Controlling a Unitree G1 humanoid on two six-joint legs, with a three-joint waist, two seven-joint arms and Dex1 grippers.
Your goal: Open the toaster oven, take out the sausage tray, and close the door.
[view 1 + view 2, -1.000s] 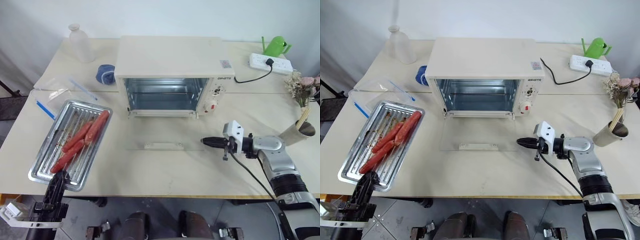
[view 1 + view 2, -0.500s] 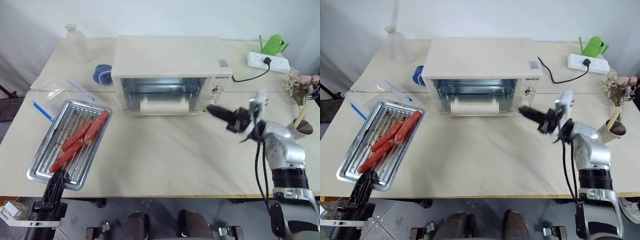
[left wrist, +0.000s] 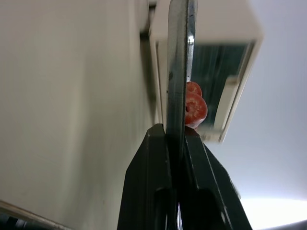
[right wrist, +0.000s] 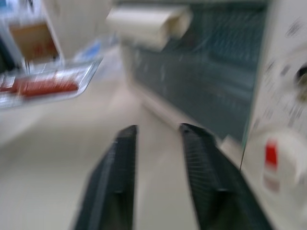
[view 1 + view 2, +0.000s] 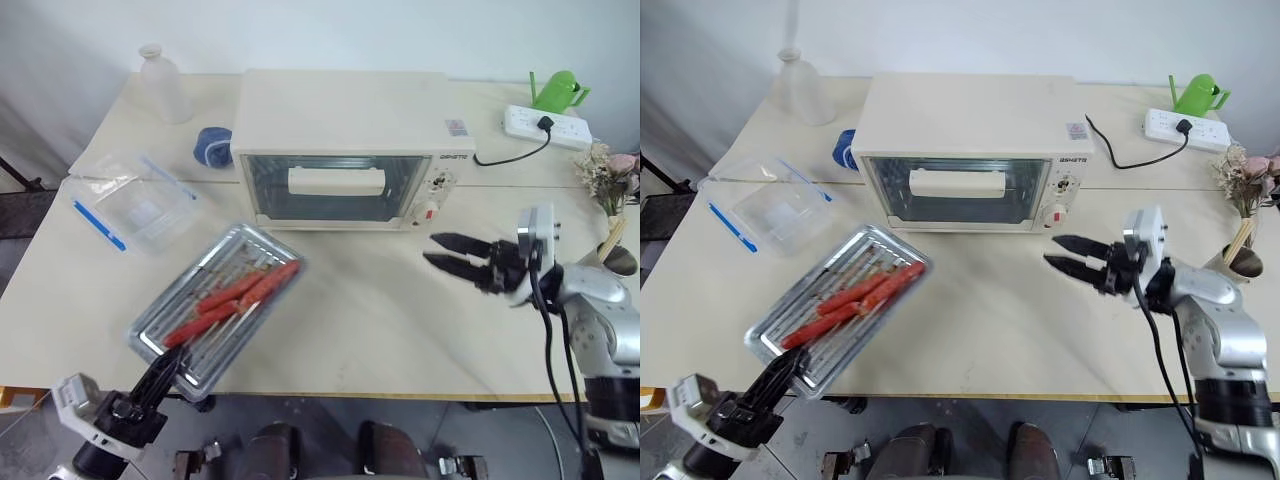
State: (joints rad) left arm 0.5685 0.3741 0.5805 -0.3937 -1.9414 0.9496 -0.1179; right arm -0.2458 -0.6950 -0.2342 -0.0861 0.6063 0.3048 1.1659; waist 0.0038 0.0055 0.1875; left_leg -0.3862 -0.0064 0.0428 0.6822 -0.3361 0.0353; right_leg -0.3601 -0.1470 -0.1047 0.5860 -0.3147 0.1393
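Nearest to me, my left pincer (image 5: pixel 163 367) is pinching the near rim of the sausage tray (image 5: pixel 215 307), its black fingers pressed tight on the thin metal edge, as the left wrist view shows plainly. The tray sits out over the front part of the table (image 5: pixel 380 330), turned at a slant, with several red sausages (image 5: pixel 232 298) lying along its ribbed bottom. I cannot tell whether its far end rests on the table or hangs just above it.

Off to my right, my right pincer (image 5: pixel 447 259) hangs above the table with its fingers spread and nothing between them, pointing toward the oven's lower right corner, near the knobs but apart from them.

Further back stands the toaster oven (image 5: pixel 345 150), and the door (image 5: pixel 333 186) is up against the front, its cream handle across the glass. Left of the oven lies a clear plastic box (image 5: pixel 135 212).

So I judge the task nearly over: the oven has been opened, the tray is out, the door looks closed. What remains, I think, is to set the tray down flat and let go.
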